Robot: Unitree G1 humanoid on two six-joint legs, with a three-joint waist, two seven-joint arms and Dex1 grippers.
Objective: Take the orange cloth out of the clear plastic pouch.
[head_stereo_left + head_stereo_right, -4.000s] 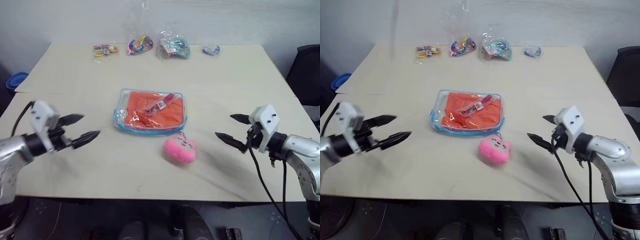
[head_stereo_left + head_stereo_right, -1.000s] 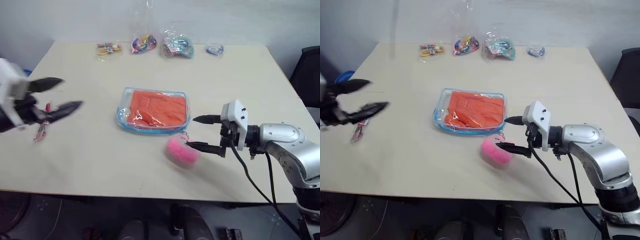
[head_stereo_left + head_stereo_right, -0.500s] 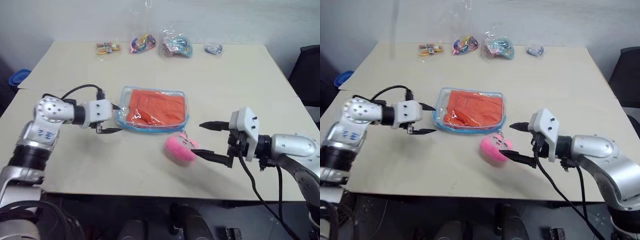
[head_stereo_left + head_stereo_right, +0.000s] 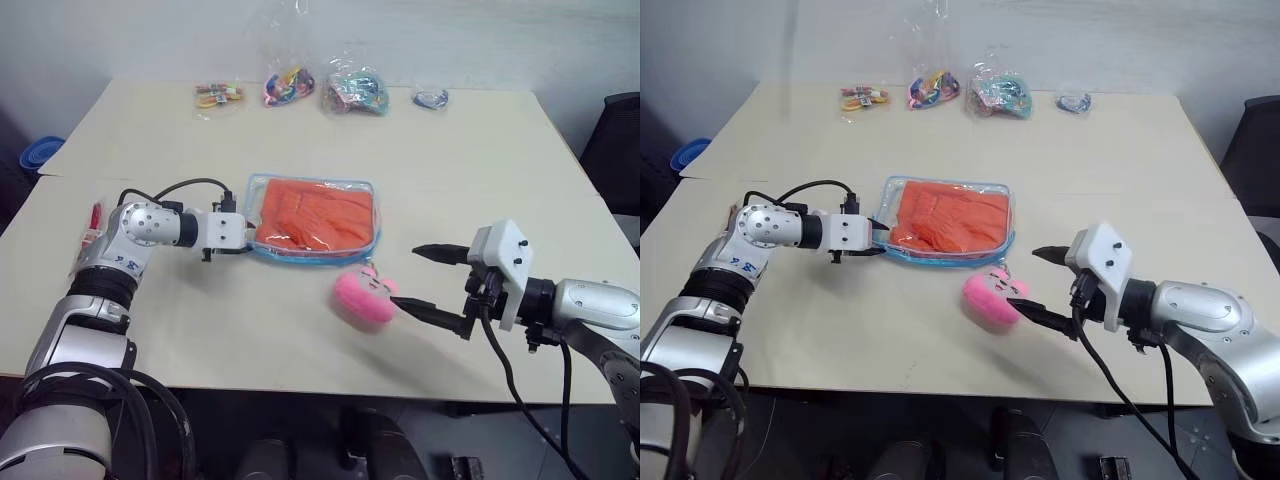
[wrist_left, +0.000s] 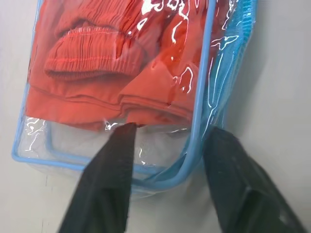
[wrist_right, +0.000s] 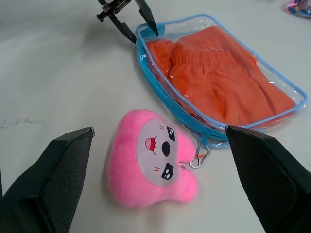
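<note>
Pouch (image 4: 312, 220) lies mid-frame on the bench (image 4: 480, 160), long axis across. I see my left gripper (image 5: 167, 145) narrowed astride its left corner, cloth (image 4: 318, 212) inside; right gripper (image 4: 420, 280) wide, lower right.

One clear plastic pouch (image 4: 311, 221) is lying on the worktop (image 4: 480, 160), holding one orange cloth (image 4: 318, 212). One pink plush charm (image 4: 362, 297) is sitting beside it. Four small bags (image 4: 349, 90) of colourful items are lining the far edge.
</note>
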